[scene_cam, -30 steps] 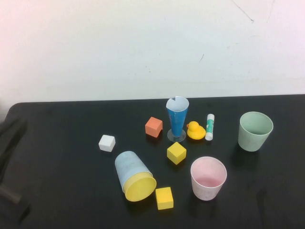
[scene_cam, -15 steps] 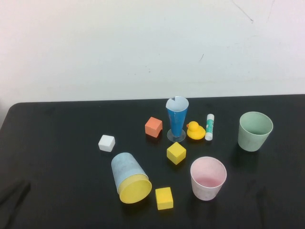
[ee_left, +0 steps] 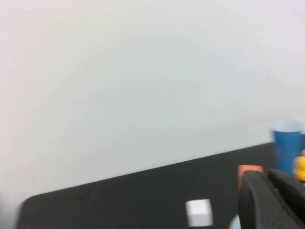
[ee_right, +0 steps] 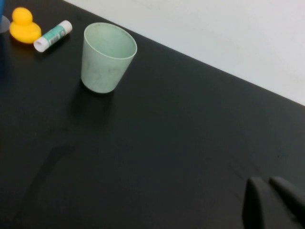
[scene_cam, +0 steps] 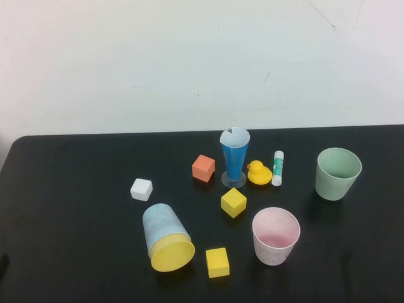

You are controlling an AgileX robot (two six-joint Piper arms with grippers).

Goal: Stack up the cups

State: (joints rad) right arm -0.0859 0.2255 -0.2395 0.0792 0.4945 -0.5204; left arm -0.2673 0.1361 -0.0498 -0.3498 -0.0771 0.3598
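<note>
High view: the yellow cup (scene_cam: pixel 172 252) is seen nested in the blue cup (scene_cam: pixel 160 225), the pair lying on its side on the table (scene_cam: pixel 76 189) near a white cube (scene_cam: pixel 141 189); stacking appears done, perhaps only uprighting is left. No arm is shown.

Left wrist view: the left gripper (ee_left: pixel 276 200) is raised, its fingers apparently pressed together.

Right wrist view: the right gripper (ee_right: pixel 274 202) is parked well away from the green cup (ee_right: pixel 106 58), fingers together.

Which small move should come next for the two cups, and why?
Probably only righting the pair with the left gripper, which hangs well away from the white cube: the plain yellow plastic cup already sits inside the pale blue plastic cup, both lying sideways. The right gripper is well away from the pale green cup.
</note>
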